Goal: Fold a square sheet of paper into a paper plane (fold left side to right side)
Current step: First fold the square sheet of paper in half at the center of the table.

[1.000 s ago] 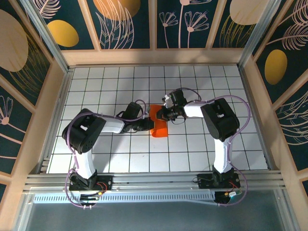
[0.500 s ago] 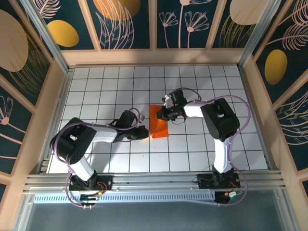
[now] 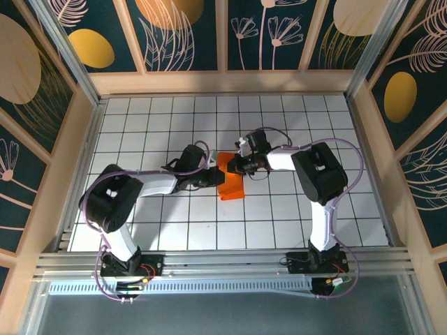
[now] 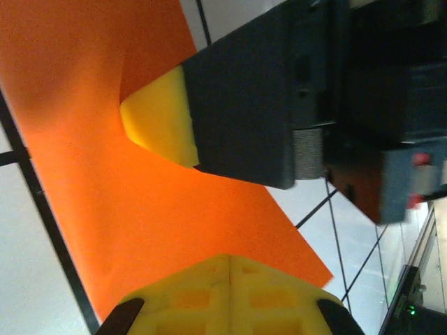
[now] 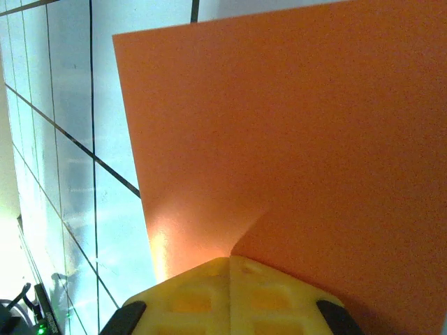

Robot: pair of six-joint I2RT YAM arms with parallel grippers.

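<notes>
Both closed, left fingers [image 4: 183,301] raised above, right fingers [image 5: 183,300], tips on the square sheet of paper [image 3: 233,187]

The square sheet of paper [image 3: 231,183] is seen as thin, smooth, matt orange paper. The left pincer [image 4: 229,269] is tipped in yellow, matt, rubbery-looking plastic moulded with a grid. The right pincer [image 4: 157,117] is cased in dark matt plastic. The table [image 5: 63,139] is surfaced in glossy white tiles.

White gridded table [image 3: 140,125] inside floral-panelled walls [image 3: 181,28].
</notes>
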